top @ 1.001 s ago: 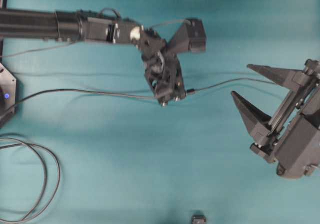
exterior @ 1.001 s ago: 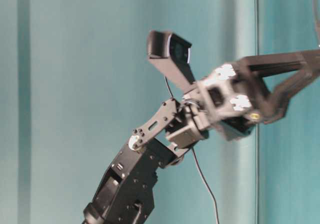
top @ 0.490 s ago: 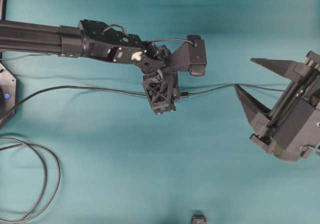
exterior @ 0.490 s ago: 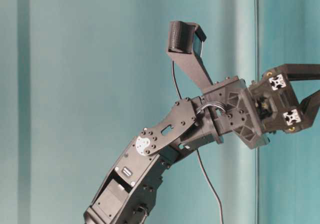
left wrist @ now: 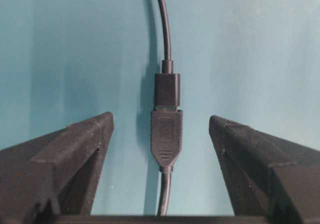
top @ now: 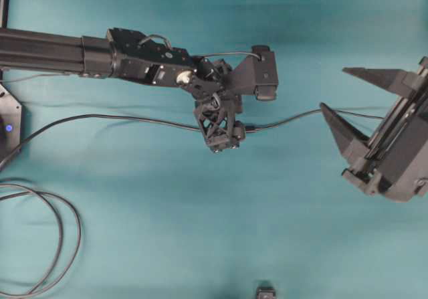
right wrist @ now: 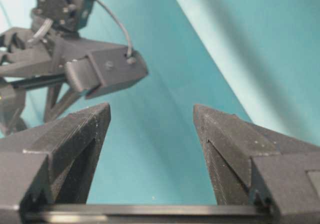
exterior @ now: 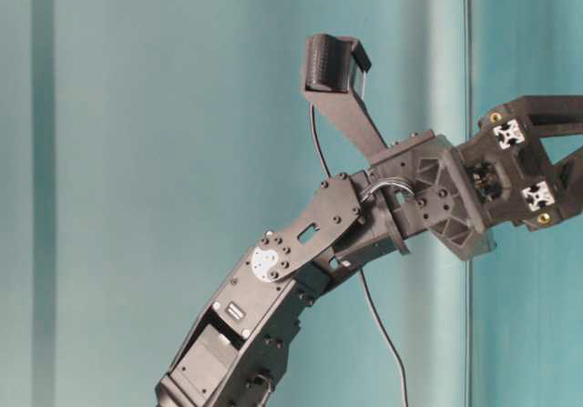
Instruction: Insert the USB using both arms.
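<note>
A: Going from the left, what does the overhead view show?

B: A grey cable coil (top: 40,242) at the table's left edge, then a thin dark cable (top: 100,118) running right to the left gripper (top: 224,138), which points down over the joint.

A: Is the USB (left wrist: 166,89) in?

B: The left wrist view shows the plug seated in the black socket end (left wrist: 166,144), no silver tip showing, so I judge the insertion done. The joined pair lies on the teal table (left wrist: 260,48), centred between the fingers (left wrist: 75,149).

A: Is it gripped?

B: No. The jaws stand wide, clear of the connector on both sides, holding nothing.

A: And further right?

B: The right gripper (top: 351,105) sits well apart, spread wide and empty; the cable passes between its fingers in the overhead view. What's left, I'd say, is only pulling both arms away.
</note>
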